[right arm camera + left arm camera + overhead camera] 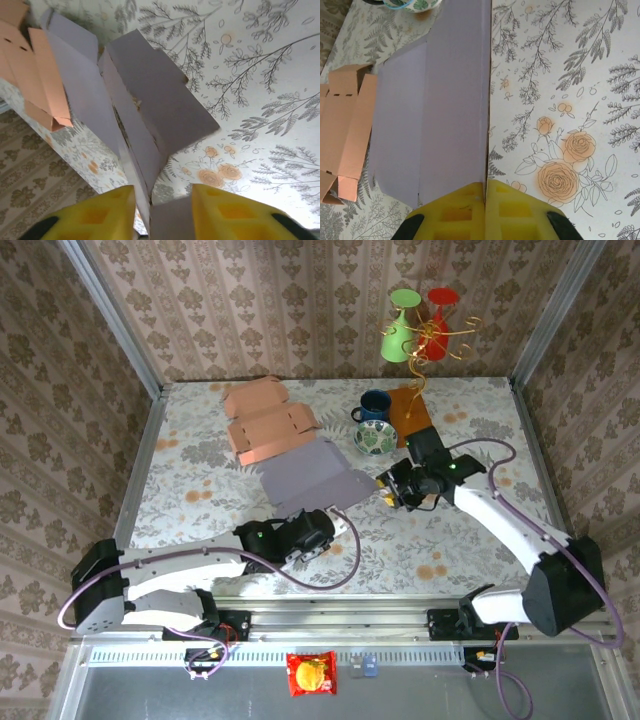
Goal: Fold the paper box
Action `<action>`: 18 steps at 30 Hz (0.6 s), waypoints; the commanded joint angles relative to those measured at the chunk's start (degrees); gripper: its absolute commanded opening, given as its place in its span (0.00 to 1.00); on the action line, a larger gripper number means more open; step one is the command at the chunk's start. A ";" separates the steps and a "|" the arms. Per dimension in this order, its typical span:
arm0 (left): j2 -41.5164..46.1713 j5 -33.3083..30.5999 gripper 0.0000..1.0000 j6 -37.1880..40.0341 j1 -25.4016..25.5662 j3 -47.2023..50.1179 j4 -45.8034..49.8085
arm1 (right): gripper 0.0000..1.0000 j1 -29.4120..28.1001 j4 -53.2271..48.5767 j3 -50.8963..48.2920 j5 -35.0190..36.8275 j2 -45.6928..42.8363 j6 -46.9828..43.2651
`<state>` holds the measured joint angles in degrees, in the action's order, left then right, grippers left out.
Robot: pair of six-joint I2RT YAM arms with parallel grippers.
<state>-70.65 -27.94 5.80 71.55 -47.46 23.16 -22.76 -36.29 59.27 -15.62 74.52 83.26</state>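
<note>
The purple paper box (312,476) lies partly unfolded mid-table. My left gripper (314,531) is at its near edge. In the left wrist view the yellow fingers (455,212) are pressed together at the left gripper (485,186), with an upright edge of the purple box (440,110) pinched between them. My right gripper (391,486) is at the box's right end. In the right wrist view the right gripper (162,197) stands open, and raised flaps of the purple box (150,95) reach into the gap between its fingers.
An orange flattened box (265,422) lies behind the purple one. A blue mug (375,404), a patterned bowl (375,437) and an orange mat (413,416) sit at back right, under a mug tree (421,325). A snack packet (311,673) lies below the table's front rail.
</note>
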 commanded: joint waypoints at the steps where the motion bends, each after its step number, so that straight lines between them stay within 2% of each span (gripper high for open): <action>1: 2.04 -1.85 0.00 -1.24 -0.33 -2.78 1.25 | 0.46 -0.08 -8.58 4.62 8.91 -8.33 -0.12; 3: 2.36 -1.59 0.00 -1.32 -0.94 -3.60 0.86 | 0.49 -0.10 -12.60 6.60 12.16 -11.22 0.26; 6: 2.23 0.20 0.00 -1.80 -2.29 -5.49 1.07 | 0.50 -1.44 -15.45 8.81 13.39 -13.13 2.43; 13: -1.93 2.49 0.00 -1.72 -4.27 -14.50 6.43 | 0.53 -12.07 -2.54 8.81 15.43 -11.41 13.26; 18: -4.24 2.89 0.00 -1.41 -4.75 -19.98 9.77 | 0.53 -15.65 -0.88 16.13 15.74 -3.96 12.34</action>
<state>-73.89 -25.96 4.97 67.37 -64.45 28.80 -37.17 -39.99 71.31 -3.07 68.29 93.56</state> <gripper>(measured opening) 0.052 0.531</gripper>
